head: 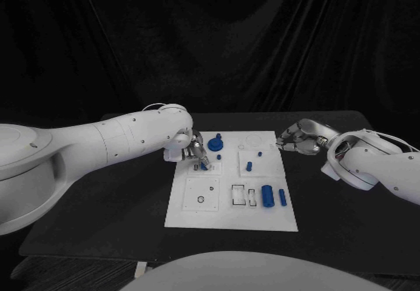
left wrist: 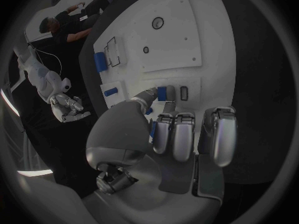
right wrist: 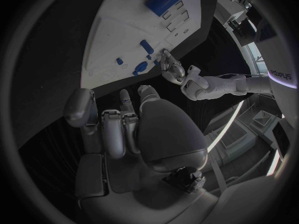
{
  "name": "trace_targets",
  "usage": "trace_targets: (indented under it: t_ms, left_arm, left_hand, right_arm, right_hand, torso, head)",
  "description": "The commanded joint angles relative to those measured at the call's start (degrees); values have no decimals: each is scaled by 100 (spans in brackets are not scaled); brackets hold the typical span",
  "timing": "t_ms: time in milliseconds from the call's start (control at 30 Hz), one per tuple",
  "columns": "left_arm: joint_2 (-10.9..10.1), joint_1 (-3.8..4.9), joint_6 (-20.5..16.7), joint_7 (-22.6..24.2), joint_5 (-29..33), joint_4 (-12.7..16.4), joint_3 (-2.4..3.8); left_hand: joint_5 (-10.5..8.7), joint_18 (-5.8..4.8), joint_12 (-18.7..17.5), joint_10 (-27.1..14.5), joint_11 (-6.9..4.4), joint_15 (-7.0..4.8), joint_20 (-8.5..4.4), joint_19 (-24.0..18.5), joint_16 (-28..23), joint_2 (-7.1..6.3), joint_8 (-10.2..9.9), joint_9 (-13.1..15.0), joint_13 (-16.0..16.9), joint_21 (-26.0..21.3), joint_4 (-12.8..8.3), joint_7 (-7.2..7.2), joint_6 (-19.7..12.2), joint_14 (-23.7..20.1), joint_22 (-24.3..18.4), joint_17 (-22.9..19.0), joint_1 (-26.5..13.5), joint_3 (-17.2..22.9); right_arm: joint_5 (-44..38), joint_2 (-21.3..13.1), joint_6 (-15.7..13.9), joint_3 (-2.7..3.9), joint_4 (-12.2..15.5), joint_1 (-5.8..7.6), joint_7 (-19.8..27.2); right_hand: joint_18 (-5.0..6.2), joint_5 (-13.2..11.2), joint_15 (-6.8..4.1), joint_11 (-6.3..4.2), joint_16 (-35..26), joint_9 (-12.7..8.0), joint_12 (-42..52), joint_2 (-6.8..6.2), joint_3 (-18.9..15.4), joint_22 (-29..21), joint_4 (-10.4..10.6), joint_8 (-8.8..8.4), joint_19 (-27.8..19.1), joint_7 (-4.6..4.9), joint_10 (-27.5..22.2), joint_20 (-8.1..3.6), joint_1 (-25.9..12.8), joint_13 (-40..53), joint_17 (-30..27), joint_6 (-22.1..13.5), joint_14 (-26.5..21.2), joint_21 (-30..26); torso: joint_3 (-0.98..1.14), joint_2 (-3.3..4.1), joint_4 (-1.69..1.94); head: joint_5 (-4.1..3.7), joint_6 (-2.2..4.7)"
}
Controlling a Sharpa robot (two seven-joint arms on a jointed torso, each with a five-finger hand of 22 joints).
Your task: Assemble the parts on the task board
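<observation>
1. The flat white rectangular task board (head: 229, 209) lies in the middle of the black table (head: 96, 230), its long side running from 12 to 6 o'clock in the head view, so both arms can reach it from their own sides.

2. The left hand (head: 188, 151) hovers over the board's upper left panel, at about 10 o'clock from the board's centre. In the left wrist view its thumb and a finger pinch a small blue block-shaped part (left wrist: 162, 93) right above the board, beside a small dark slot (left wrist: 184, 92); the other fingers are curled in. This looks like a precision grip meant to steer the piece into its seat.

3. The right hand (head: 302, 138) rests off the board's upper right corner, at about 2 o'clock, fingers curled in and holding nothing. It appears to be parked clear so as not to block the left arm.

4. Other parts wait on the board: a blue round-headed knob piece (head: 216, 144) at 12 o'clock, a short blue peg (head: 249, 165) near the centre, and a thick blue cylinder (head: 267, 196) beside a slim blue rod (head: 281, 196) at 4 o'clock.

5. Judged from this, assembly is under way, with several pieces probably not yet seated.
</observation>
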Motion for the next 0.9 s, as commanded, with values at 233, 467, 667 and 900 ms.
trace_targets:
  t_ms: [233,467,667,900]
  left_arm:
    - [24,-44,-45,25,-61,-32,-6]
    - [37,-55,-54,31,-61,-38,-6]
    - [52,-76,-53,26,-61,-47,-6]
    - [62,-93,-51,22,-62,-61,-6]
  left_hand:
    - [-34,112,-3,596,30,3,-1,259,15,56,36,-7,1510,-26,14,-26,5,606,1310,1506,3,25]
    - [-466,112,-3,596,42,16,14,258,15,75,17,-47,1510,-27,113,-17,24,606,1310,1506,-153,-11]
    - [-1192,114,-3,596,69,38,34,253,15,22,-37,-123,1510,-36,318,14,40,606,1307,1506,-440,-248]
    - [-1353,119,-3,596,95,59,52,240,15,-45,-91,-187,1510,-57,449,45,42,606,1301,1506,-665,-477]
  right_arm:
    - [-27,4,49,5,5,-11,-85]
    - [-27,13,65,5,-2,-12,-84]
    - [-27,22,81,5,-8,-12,-82]
    - [-27,29,101,5,-13,-13,-84]
  right_hand:
    - [105,18,5,9,-31,-9,-28,0,26,698,0,-27,-37,43,523,3,39,1376,1068,0,478,-13]
    - [107,20,5,10,-38,-10,-29,1,34,695,0,-29,-41,44,521,3,44,1374,1060,0,475,-25]
    - [107,20,5,10,-38,-10,-29,1,34,695,0,-29,-41,44,521,3,44,1374,1060,0,475,-25]
    - [108,20,6,11,-41,-11,-30,1,42,694,0,-30,-44,46,520,3,48,1373,1056,-1,473,-32]
  torso:
    - [0,0,-1]
    - [1,1,-3]
    - [3,1,1]
    - [1,-1,-1]
  head:
    - [6,1]
    - [17,1]
    - [9,1]
    - [15,1]
